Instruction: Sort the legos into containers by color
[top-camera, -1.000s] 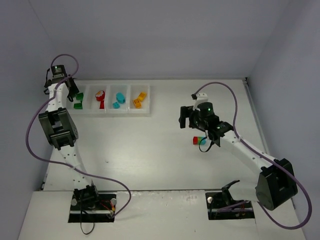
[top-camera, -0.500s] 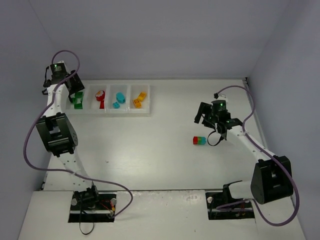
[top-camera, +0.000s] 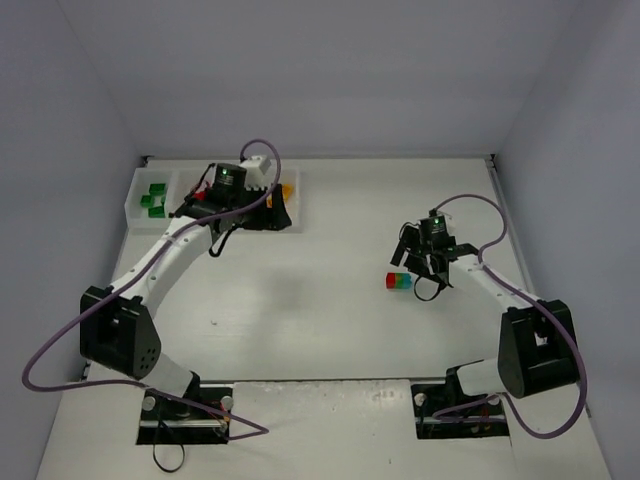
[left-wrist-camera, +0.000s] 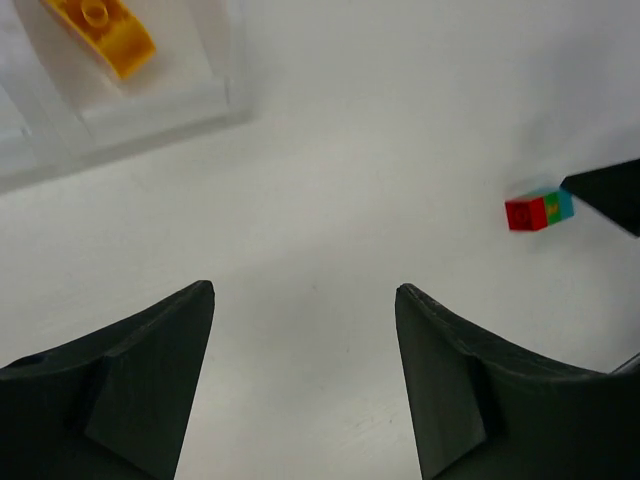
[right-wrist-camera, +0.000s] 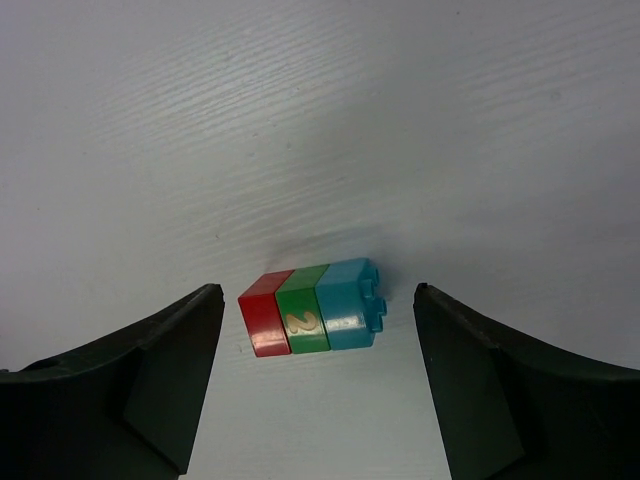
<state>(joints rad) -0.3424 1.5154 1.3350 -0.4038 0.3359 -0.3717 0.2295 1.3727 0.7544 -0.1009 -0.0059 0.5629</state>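
A red-green-cyan brick stack (top-camera: 399, 282) lies on its side on the table right of centre. My right gripper (top-camera: 413, 268) is open just above it, and the stack (right-wrist-camera: 313, 310) lies between the two fingers in the right wrist view without touching them. The white compartment tray (top-camera: 134, 196) stands at the back left with green bricks (top-camera: 152, 200) in its left cell. My left gripper (top-camera: 270, 212) hovers open and empty over the tray's right end. The left wrist view shows a yellow brick (left-wrist-camera: 100, 30) in the tray (left-wrist-camera: 150, 120) and the distant stack (left-wrist-camera: 537, 210).
My left arm covers the tray's middle cells in the top view, so their bricks are mostly hidden. Grey walls close the table at the back and both sides. Purple cables loop beside each arm.
My left arm has swung from the tray's left end across to its right end. My right gripper has moved right, then lowered over the stack.
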